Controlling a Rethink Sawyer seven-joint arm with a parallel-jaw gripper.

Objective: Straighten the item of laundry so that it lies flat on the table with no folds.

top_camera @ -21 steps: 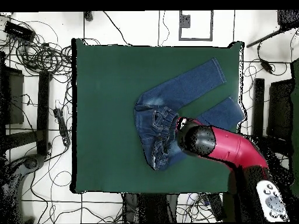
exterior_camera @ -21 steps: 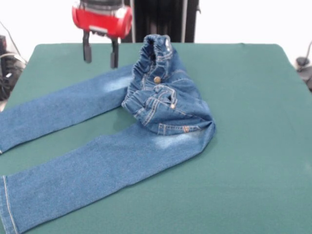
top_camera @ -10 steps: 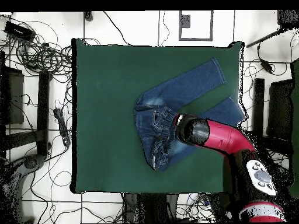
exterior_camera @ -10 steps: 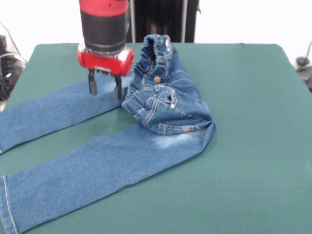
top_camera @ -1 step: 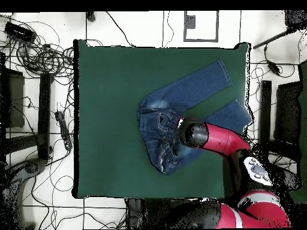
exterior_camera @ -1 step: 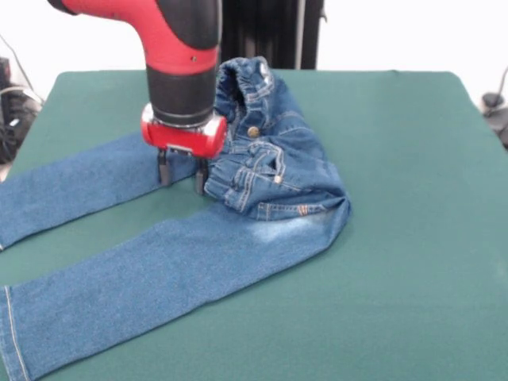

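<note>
Denim jeans (exterior_camera @ -1 step: 262, 175) are sprawling across the green bench (exterior_camera @ -1 step: 413, 238), legs running out to the near left and the waist end folded over in a heap. Gripper (exterior_camera @ -1 step: 182, 176) is sitting spread open, tips right at the fold's left edge. Soft, floppy stuff, so I'd be pinching the elastic waistband.

The tool (exterior_camera @ -1 step: 182, 175) has dropped onto the jeans (exterior_camera @ -1 step: 182, 238), nudging the waistband.

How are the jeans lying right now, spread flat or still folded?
Partly folded. The jeans have both legs spread flat on the table, but the waist end is folded over into a raised bunch.
</note>
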